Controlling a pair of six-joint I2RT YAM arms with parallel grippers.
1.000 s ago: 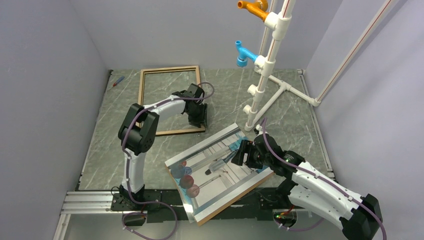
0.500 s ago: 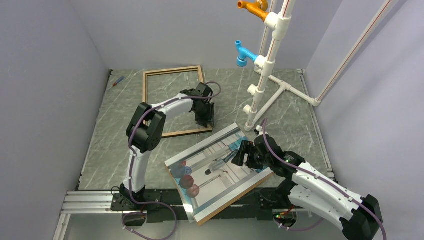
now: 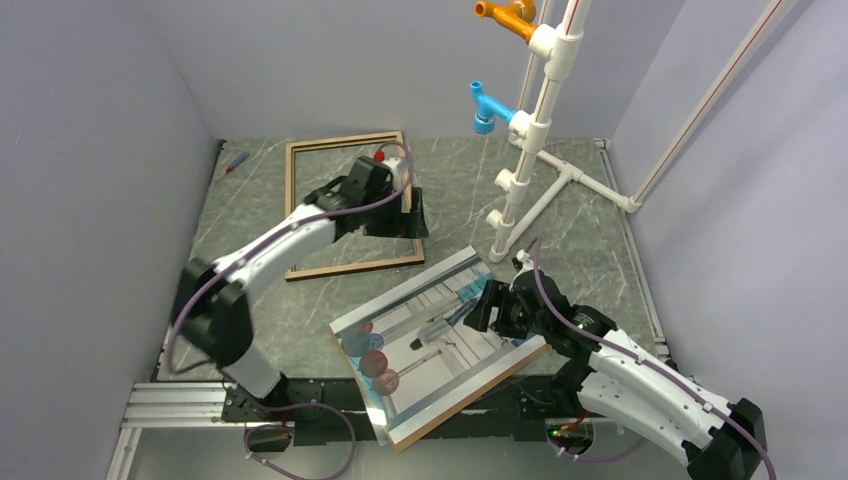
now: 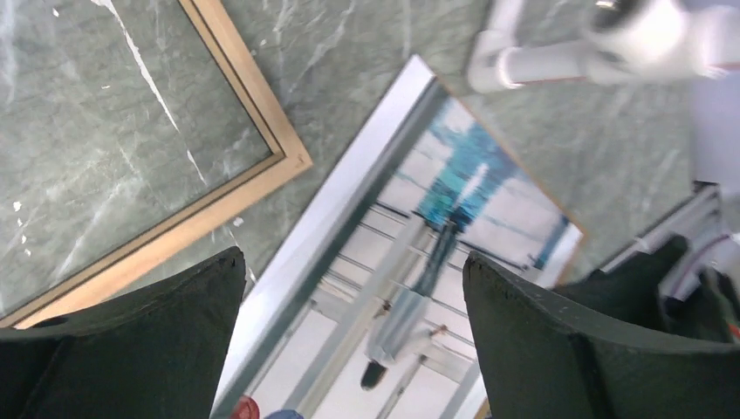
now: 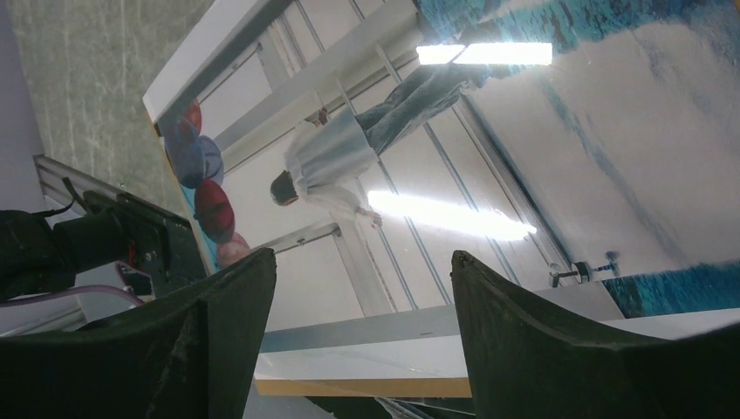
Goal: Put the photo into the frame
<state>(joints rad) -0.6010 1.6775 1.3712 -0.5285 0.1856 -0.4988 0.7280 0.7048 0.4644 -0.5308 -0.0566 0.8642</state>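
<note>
The left gripper is held spread apart above a corner of the frame; the right gripper is spread over the photo.

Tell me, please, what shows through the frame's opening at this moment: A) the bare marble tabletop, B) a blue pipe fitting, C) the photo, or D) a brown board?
A: the green marble table shows inside the frame, while the photo lies apart from it, towards the near edge.
</note>
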